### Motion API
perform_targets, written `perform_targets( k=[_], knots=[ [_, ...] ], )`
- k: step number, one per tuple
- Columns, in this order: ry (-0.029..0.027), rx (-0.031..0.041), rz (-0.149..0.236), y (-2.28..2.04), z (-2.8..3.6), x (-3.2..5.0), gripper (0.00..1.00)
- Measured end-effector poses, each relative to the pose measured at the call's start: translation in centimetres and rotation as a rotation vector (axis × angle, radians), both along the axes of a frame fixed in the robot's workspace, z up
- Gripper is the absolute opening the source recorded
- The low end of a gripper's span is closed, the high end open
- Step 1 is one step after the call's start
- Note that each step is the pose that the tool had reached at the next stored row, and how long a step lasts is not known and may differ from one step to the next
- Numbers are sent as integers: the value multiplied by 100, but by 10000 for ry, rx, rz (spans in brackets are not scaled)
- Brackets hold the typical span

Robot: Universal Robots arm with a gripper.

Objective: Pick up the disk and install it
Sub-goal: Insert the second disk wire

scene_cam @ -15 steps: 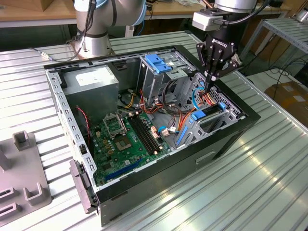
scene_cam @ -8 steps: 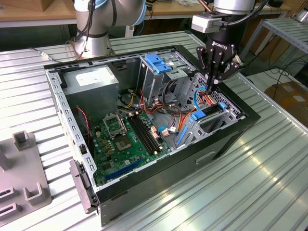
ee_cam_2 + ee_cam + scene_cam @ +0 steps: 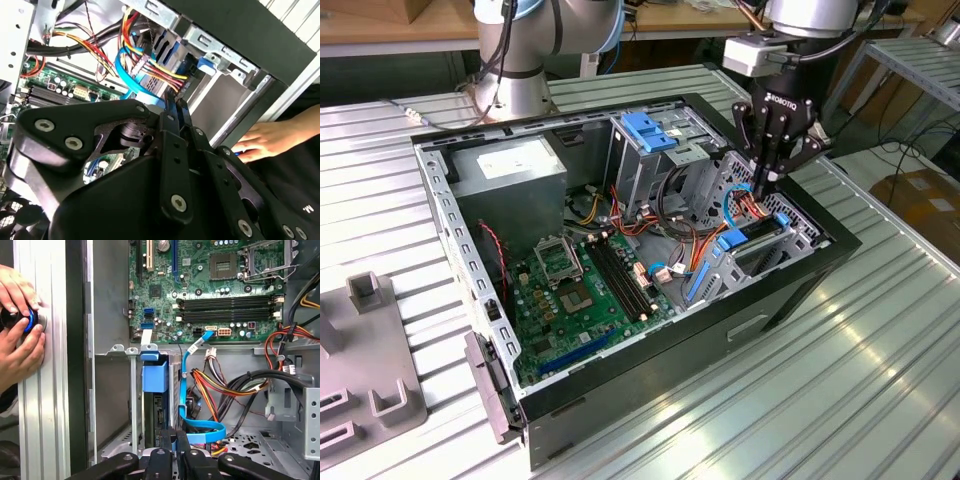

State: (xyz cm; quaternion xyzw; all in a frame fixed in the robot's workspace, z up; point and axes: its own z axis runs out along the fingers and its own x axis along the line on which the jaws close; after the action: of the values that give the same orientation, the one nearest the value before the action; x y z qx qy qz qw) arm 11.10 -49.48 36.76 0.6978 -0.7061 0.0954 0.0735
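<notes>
Here the open black desktop computer case (image 3: pixel 790 290) lies on its side on the ribbed metal tabletop (image 3: pixel 880 390), its green motherboard (image 3: pixel 575 290) exposed. The black multi-link pincer (image 3: pixel 767 180) hangs over the drive bay at the case's corner toward the exterior view's right, its fingers (image 3: pixel 170 450) nearly closed, gripping something thin that can't be clearly made out. Just beneath them, the flat grey hard drive framed by bright blue plastic carrier rails (image 3: pixel 154 390) sits slotted in the grey metal bay, mostly hidden by the bay walls; only its blue end and a dark strip show in the first wrist view. A light blue ribbon cable (image 3: pixel 192 390) and red-yellow wire bundles (image 3: pixel 215 385) crowd beside it. A person's hands (image 3: pixel 20 335), cut off by the frame, hold a blue-ringed knob (image 3: pixel 31 320) on the tabletop's edge outside the case.
</notes>
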Motion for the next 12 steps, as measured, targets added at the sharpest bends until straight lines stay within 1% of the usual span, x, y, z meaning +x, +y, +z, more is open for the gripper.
perform_targets(
  k=[1,2,4,5,6,7,9,12],
  knots=[
    [-75,61,0,-10,-4,-23,16],
    [-194,104,3,-22,-8,-41,16],
    [-337,136,7,-34,-12,-56,16],
    [-461,158,10,-46,-15,-67,16],
    [-571,191,16,-59,-19,-83,16],
    [-618,233,19,-71,-25,-103,16],
    [-636,340,22,-98,-35,-126,16],
    [-661,701,28,-205,-53,-148,16]
  ],
)
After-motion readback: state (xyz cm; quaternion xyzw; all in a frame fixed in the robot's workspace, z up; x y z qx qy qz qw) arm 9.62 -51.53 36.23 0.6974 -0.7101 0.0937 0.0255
